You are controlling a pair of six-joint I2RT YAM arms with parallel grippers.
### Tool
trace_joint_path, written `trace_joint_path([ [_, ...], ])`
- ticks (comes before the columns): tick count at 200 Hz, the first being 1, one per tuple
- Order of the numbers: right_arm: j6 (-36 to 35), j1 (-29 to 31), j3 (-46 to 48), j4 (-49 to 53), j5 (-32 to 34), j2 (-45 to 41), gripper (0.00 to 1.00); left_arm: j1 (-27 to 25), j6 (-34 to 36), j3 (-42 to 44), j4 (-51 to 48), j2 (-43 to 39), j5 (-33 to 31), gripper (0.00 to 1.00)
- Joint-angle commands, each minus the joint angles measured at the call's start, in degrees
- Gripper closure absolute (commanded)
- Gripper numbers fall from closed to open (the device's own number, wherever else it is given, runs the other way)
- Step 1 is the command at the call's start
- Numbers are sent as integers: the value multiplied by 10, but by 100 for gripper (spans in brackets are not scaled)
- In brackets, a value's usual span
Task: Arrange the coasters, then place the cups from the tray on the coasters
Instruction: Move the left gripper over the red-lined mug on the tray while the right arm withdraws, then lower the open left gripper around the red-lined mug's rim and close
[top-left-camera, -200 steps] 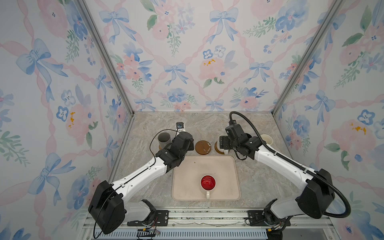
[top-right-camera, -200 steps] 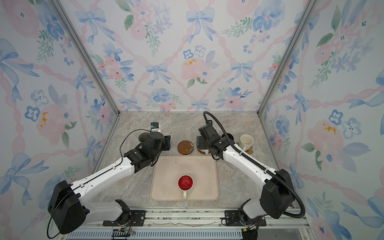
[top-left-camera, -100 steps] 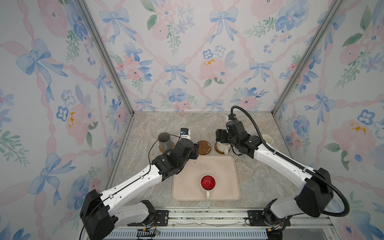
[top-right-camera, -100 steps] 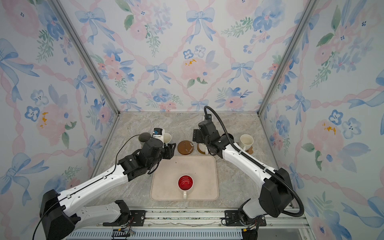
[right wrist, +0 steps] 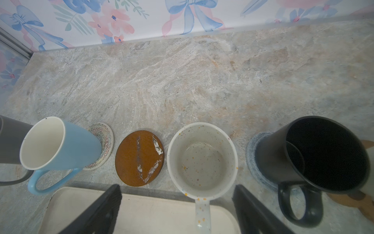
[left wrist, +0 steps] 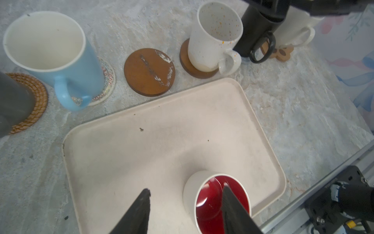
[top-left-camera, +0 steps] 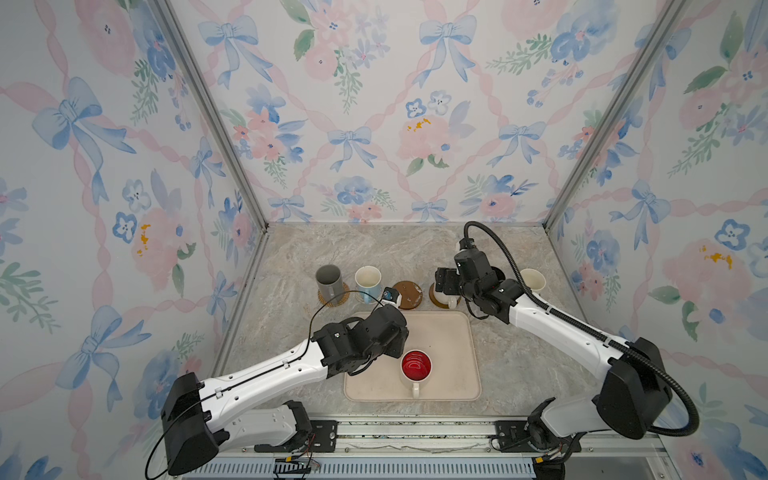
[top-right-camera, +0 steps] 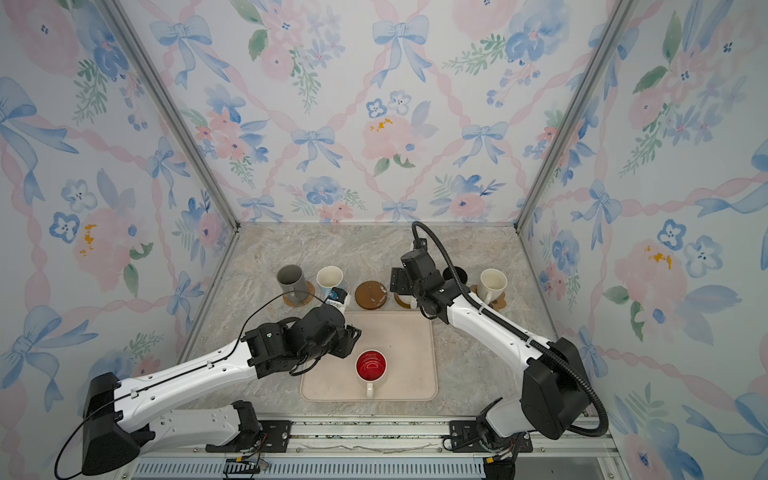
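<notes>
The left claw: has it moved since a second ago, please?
Yes; the left claw pulled back from the blue mug toward the red-lined mug on the tray.

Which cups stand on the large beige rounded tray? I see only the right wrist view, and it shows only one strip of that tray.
Observer: Only one. The white handled mug with red inside stands upright on the large beige rounded-rectangle tray.
Operator: Where is the left claw?
Observer: The left claw is open and holds nothing. Its black fingers are still above and short of that mug's rim.
Operator: A brown paw-shaped coaster shows partly beside the black handled mug. Is a cup on it?
Observer: Yes, a cream-white handled mug stands on it.
</notes>
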State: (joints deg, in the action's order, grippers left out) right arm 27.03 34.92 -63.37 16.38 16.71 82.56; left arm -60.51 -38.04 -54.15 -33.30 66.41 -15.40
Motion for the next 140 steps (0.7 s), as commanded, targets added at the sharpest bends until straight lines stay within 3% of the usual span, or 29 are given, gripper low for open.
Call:
trace_joint_path([
  [1,8,-10,15,-16,-6,-24,10,-19,-21,-17,-78,21,25,48],
  [140,9,-23,25,-23,-31,-14,10,-137,-104,-8,-88,112,141,46],
])
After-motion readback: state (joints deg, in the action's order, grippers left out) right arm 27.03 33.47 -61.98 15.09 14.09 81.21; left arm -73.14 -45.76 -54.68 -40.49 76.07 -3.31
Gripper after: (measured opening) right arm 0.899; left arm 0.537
